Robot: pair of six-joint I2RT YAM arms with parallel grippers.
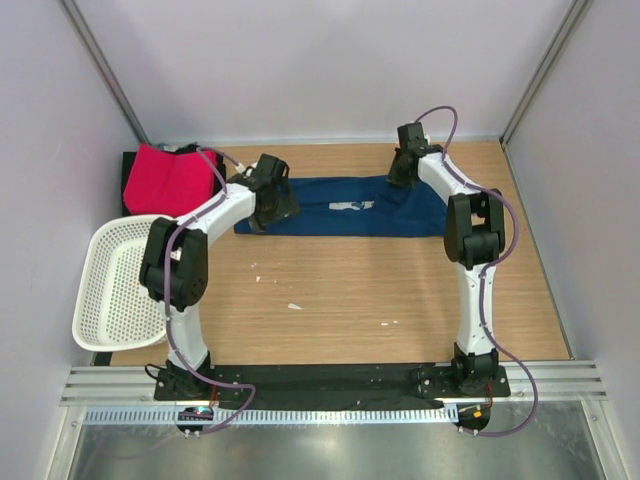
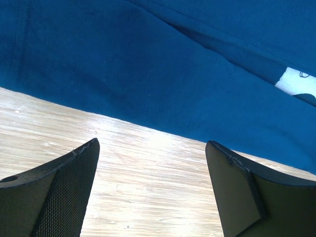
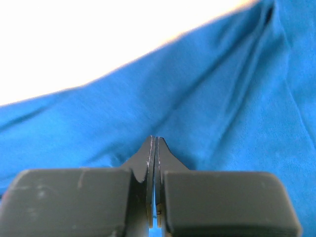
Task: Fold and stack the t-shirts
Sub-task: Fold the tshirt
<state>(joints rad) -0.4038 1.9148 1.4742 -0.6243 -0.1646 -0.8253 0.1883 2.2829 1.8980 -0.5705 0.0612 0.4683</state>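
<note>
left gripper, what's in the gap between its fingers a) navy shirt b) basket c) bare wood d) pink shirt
c: the left gripper is open with only the wooden table in the gap, and the navy shirt edge lies just past its fingertips.

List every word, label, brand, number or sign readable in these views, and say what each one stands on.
No text can be read in any view.
White print on the navy t-shirt: too small in the top view and cut off at the frame edge in the left wrist view; no letters can be made out.
Pink-red t-shirt and basket: no markings visible.
</note>
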